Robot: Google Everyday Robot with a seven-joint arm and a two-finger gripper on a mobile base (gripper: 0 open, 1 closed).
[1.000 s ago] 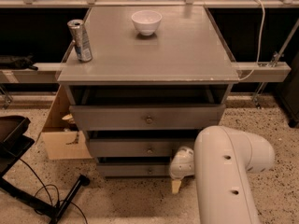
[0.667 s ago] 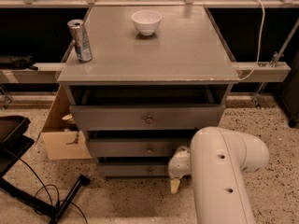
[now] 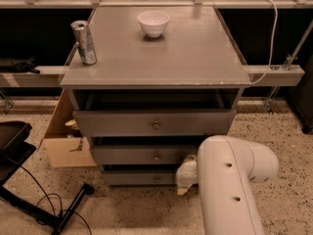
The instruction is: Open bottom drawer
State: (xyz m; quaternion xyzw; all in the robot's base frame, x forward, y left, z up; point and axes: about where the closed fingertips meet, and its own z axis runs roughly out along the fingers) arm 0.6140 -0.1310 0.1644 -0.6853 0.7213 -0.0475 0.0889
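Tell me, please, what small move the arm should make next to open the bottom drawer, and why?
Probably finish closing the gripper where it is, at the right part of the bottom drawer's front, then pull toward the camera. The gripper sits low at the front of the cabinet, just right of the drawer's small knob, and the drawer looks slightly open, so it can likely be pulled by its front without reaching the knob.

Nothing readable is showing, not even on the can (image 3: 84,42). The pincer (image 3: 185,179) is hovering by the bottom drawer's (image 3: 132,178) right end.
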